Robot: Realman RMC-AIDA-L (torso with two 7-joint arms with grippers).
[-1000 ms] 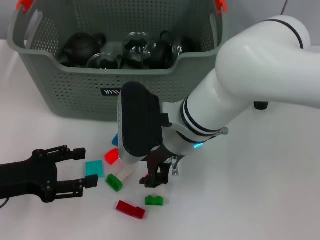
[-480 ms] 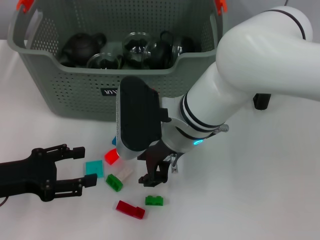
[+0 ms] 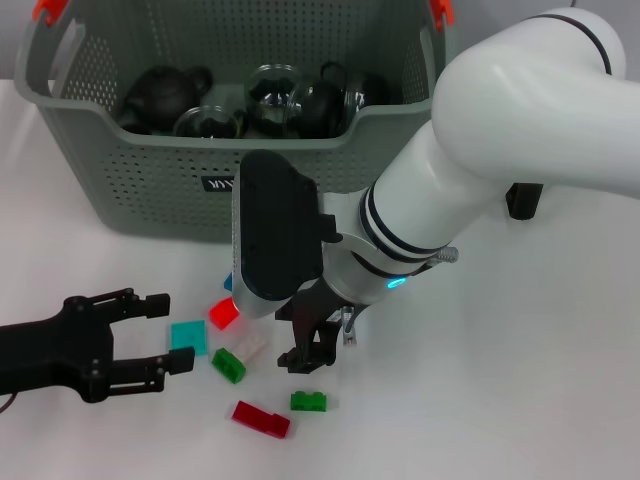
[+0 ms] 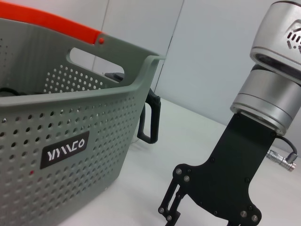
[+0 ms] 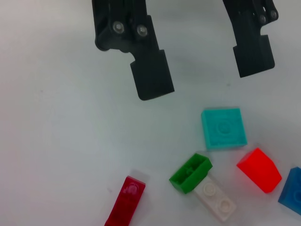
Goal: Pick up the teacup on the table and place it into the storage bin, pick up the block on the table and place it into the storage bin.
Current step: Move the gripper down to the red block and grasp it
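Observation:
Several small blocks lie on the white table: a red one (image 3: 224, 313), a teal one (image 3: 187, 335) (image 5: 224, 128), a green one (image 3: 228, 365) (image 5: 190, 173), a white one (image 3: 250, 345), a dark red one (image 3: 260, 418) (image 5: 126, 201) and a second green one (image 3: 308, 402). My right gripper (image 3: 310, 353) (image 4: 172, 213) hangs low just right of the white block, above the second green one. My left gripper (image 3: 171, 331) (image 5: 203, 77) rests open at the table's left, its fingertips either side of the teal block's near edge. No teacup shows on the table. The storage bin (image 3: 150, 190) (image 4: 70, 117) stands behind.
The bin holds a black teapot (image 3: 163, 92) and several glass vessels (image 3: 275, 92). A black handle (image 4: 149, 117) (image 3: 525, 200) stands on the table beside the bin's right end. A blue block (image 3: 230, 282) peeks out by the right wrist. My right forearm spans centre to upper right.
My right arm has shifted slightly to the left and its elbow has risen a little. The left gripper and the blocks have stayed where they were.

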